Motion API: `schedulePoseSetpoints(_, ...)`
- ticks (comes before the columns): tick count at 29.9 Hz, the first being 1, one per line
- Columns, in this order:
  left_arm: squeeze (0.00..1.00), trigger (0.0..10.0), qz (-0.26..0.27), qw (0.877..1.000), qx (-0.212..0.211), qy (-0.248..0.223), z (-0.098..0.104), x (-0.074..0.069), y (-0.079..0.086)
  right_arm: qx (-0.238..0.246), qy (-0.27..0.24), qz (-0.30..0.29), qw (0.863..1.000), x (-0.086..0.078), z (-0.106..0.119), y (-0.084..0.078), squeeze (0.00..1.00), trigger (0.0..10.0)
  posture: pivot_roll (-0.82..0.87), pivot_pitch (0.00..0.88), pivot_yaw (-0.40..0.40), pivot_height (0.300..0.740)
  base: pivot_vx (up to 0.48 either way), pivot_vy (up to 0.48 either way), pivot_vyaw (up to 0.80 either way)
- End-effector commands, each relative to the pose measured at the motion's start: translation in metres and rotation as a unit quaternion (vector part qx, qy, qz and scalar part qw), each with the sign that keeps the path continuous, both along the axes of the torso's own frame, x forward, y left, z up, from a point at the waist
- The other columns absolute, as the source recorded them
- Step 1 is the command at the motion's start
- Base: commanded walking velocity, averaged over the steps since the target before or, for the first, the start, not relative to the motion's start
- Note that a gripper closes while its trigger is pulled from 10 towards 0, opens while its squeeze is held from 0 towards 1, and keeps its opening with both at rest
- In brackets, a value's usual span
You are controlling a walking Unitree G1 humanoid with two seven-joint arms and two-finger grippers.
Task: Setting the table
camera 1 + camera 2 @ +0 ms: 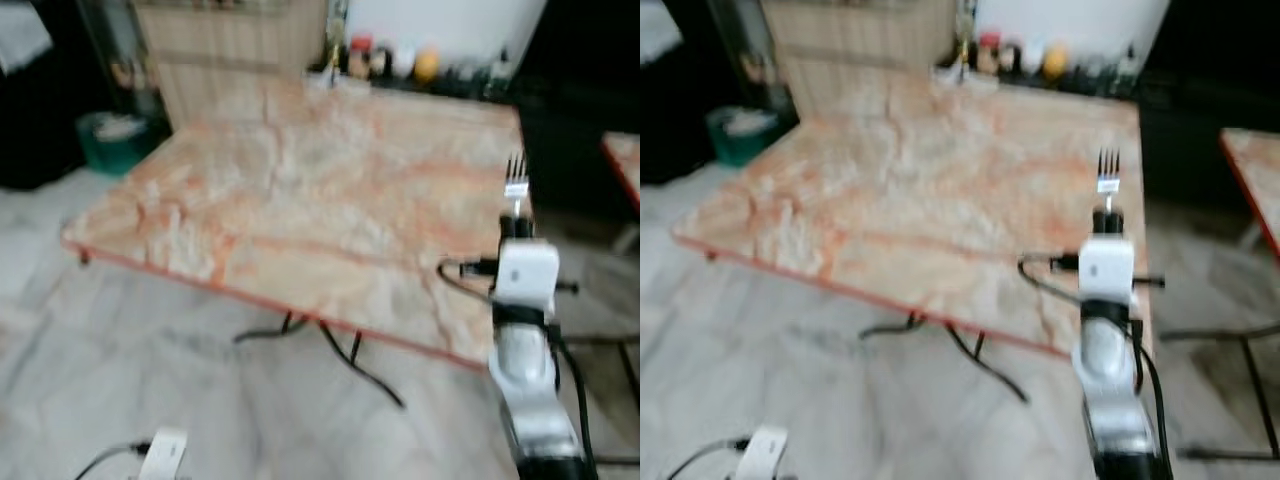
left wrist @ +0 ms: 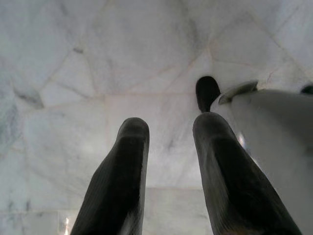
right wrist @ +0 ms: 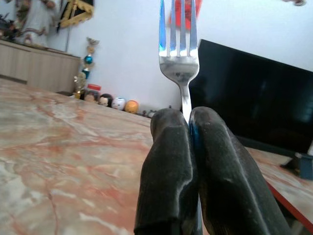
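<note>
1. A large square table with a pink-and-cream marbled top and a thin red edge (image 1: 300,200) stands on pale grey marble floor tiles (image 1: 120,380); everything else is placed from this table.
2. The right gripper (image 3: 190,122) hovers above the table's near right corner, its silver arm (image 1: 530,400) reaching up from beside that edge.
3. Its two black fingers (image 3: 168,171) are pressed together on the handle of a shiny silver metal fork (image 3: 178,54), which stands upright with its tines pointing up (the head views are blurred, yet the tines are plain above the wrist (image 1: 516,172)).
4. The left gripper (image 2: 168,132) hangs low off the table's near side, pointing down at the floor tiles, its fingers (image 2: 122,181) apart with nothing between them.
5. Along the table's far edge sits a row of small jars and round figurines (image 1: 390,62).
6. Off the table's far left corner sits a teal bin (image 1: 115,140), beside a light wooden cabinet (image 1: 230,50).
7. A black television screen (image 3: 254,107) stands beyond the table's far right side.
</note>
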State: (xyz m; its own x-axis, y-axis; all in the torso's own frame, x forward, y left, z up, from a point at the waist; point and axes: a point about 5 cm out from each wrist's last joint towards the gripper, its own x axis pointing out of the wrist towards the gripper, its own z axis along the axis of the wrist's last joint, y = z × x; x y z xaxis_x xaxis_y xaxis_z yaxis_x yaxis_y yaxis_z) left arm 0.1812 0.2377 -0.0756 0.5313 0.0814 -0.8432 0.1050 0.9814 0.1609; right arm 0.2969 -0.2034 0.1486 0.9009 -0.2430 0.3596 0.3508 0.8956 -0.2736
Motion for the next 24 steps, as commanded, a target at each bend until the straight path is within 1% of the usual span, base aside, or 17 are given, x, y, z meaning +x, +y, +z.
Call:
schedulePoseSetpoints(1,0.0,10.0,0.002,1.0,0.0,0.005,-0.002,-0.004,-0.001,0.003,-0.004,-0.003,1.0,0.002,0.004,-0.003,0.0,10.0,0.0,0.0,-0.023,0.74,-0.292,0.0,0.0)
schedulePoseSetpoints(5,0.0,10.0,0.001,1.0,0.002,0.005,-0.002,-0.003,-0.001,0.004,-0.004,0.002,1.0,0.004,0.005,-0.001,0.0,10.0,0.0,0.0,-0.026,0.74,-0.28,0.0,0.0)
schedulePoseSetpoints(9,0.0,10.0,-0.002,1.0,0.011,0.009,-0.001,-0.001,0.0,0.007,-0.007,0.007,1.0,0.006,0.008,0.0,0.0,10.0,0.01,0.0,-0.037,0.74,0.0,0.0,0.0)
schedulePoseSetpoints(15,0.0,10.0,0.011,1.0,0.002,0.001,0.0,0.0,-0.001,0.013,-0.006,0.009,1.0,0.008,0.009,0.0,0.0,10.0,0.01,0.0,-0.044,0.74,0.0,0.0,0.0)
schedulePoseSetpoints(17,0.0,10.0,0.012,1.0,0.002,0.001,0.0,0.001,-0.001,0.025,-0.001,0.004,1.0,0.008,0.006,-0.002,0.0,10.0,0.01,0.0,-0.047,0.74,0.0,0.0,0.0)
schedulePoseSetpoints(18,0.0,10.0,0.012,1.0,0.002,0.001,0.0,0.001,-0.001,0.034,0.002,-0.002,0.999,0.008,0.004,-0.004,0.0,10.0,0.01,0.0,-0.047,0.74,0.0,0.0,0.0)
schedulePoseSetpoints(19,0.0,10.0,0.012,1.0,0.002,0.0,0.0,0.001,-0.001,0.054,0.015,-0.015,0.998,0.007,-0.003,-0.01,0.0,10.0,0.01,0.0,-0.047,0.74,0.0,0.0,0.0)
schedulePoseSetpoints(21,0.0,10.0,0.012,1.0,0.002,0.0,0.0,0.001,-0.001,0.072,0.03,-0.027,0.997,0.004,-0.012,-0.015,0.0,10.0,0.01,0.0,-0.047,0.74,0.0,0.0,0.0)
schedulePoseSetpoints(22,0.0,10.0,0.013,1.0,0.002,0.0,0.0,0.001,-0.001,0.071,0.042,-0.031,0.996,-0.001,-0.02,-0.017,0.0,10.0,0.01,0.0,-0.046,0.74,0.0,0.0,0.0)
schedulePoseSetpoints(24,0.0,10.0,0.012,1.0,0.002,-0.001,0.0,0.001,-0.001,0.066,0.051,-0.033,0.996,-0.004,-0.025,-0.018,0.0,10.0,0.02,0.0,-0.046,0.74,0.0,0.0,0.0)
